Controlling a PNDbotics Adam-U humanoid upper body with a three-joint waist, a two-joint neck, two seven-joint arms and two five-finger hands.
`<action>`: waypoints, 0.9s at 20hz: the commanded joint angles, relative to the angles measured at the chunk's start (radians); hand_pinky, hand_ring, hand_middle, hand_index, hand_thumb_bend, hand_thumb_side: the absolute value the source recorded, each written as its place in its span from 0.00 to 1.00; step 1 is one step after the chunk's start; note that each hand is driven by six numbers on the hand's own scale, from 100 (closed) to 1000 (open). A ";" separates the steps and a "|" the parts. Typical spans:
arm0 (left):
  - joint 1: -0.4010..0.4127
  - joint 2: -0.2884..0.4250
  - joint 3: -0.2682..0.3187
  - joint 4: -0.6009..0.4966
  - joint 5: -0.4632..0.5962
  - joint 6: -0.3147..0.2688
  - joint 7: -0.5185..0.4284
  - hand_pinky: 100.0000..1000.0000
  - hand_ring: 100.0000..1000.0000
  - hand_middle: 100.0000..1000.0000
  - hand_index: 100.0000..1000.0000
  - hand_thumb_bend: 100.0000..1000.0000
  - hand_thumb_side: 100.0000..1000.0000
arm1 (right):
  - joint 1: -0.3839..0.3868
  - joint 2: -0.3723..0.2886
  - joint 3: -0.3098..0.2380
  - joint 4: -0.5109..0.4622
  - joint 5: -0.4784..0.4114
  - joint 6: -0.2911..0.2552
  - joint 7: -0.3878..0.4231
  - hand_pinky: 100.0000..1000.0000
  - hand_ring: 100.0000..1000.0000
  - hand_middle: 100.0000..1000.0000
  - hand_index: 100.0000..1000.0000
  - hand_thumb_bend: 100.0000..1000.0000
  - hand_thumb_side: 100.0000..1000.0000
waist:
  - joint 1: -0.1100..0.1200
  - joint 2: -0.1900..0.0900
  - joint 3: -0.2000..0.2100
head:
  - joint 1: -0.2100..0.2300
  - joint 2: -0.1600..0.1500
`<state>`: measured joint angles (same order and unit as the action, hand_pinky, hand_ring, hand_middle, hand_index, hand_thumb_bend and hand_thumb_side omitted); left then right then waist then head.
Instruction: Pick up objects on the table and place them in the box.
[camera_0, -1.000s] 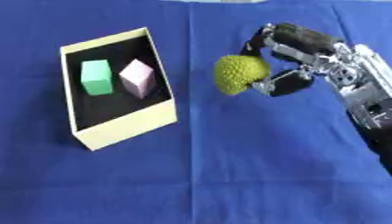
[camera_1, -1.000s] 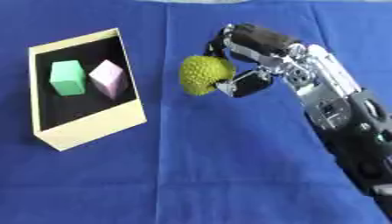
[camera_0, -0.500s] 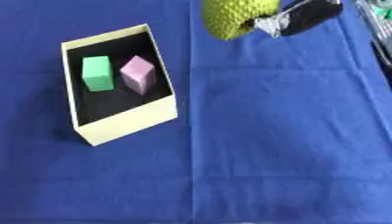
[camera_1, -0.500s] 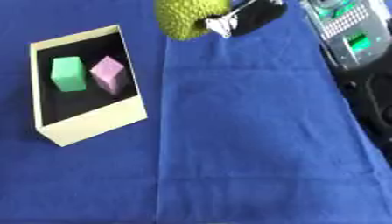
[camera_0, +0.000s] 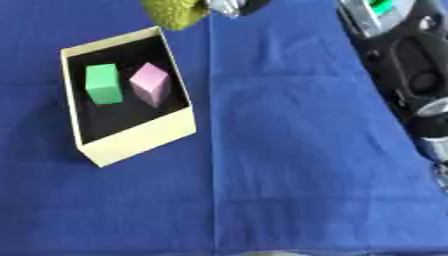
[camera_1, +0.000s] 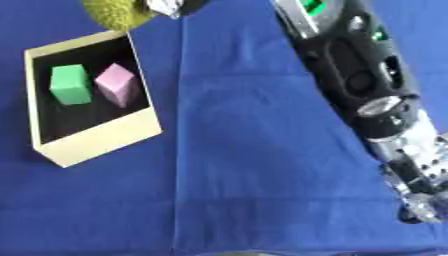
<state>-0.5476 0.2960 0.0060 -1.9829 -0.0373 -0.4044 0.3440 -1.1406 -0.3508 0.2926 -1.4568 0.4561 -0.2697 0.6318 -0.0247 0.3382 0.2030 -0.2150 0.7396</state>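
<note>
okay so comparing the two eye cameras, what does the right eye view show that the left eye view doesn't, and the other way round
Only the right eye view shows the right forearm running down to the elbow joint near the right edge. Only the left eye view shows a wider strip of blue cloth left of the box. Both share the box with a green block and a pink block inside, and the yellow-green fuzzy ball at the top edge, with part of the right hand beside it.
</note>
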 joint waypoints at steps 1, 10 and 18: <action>-0.018 0.004 -0.005 -0.017 0.009 -0.008 -0.006 0.68 0.81 0.73 0.80 0.13 0.56 | -0.037 0.084 0.003 0.081 0.098 -0.036 -0.023 0.66 0.48 0.11 0.37 0.00 0.00 | 0.005 -0.028 0.005 | -0.018 0.006; -0.025 -0.008 -0.011 -0.017 0.021 -0.012 -0.018 0.68 0.81 0.73 0.80 0.13 0.57 | -0.028 0.211 0.018 0.283 0.299 -0.108 -0.089 0.68 0.51 0.16 0.43 0.00 0.00 | -0.001 -0.023 0.021 | -0.035 -0.006; -0.021 -0.009 -0.010 -0.017 0.025 -0.012 -0.022 0.68 0.81 0.73 0.80 0.12 0.57 | -0.008 0.223 0.021 0.350 0.359 -0.176 -0.032 0.80 0.82 0.60 0.81 0.00 0.00 | -0.004 -0.020 0.023 | -0.029 -0.006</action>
<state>-0.5575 0.2789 -0.0056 -1.9829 -0.0172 -0.4136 0.3266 -1.1309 -0.1257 0.3171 -1.1024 0.8055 -0.4317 0.5845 -0.0333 0.3384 0.2233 -0.2456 0.7387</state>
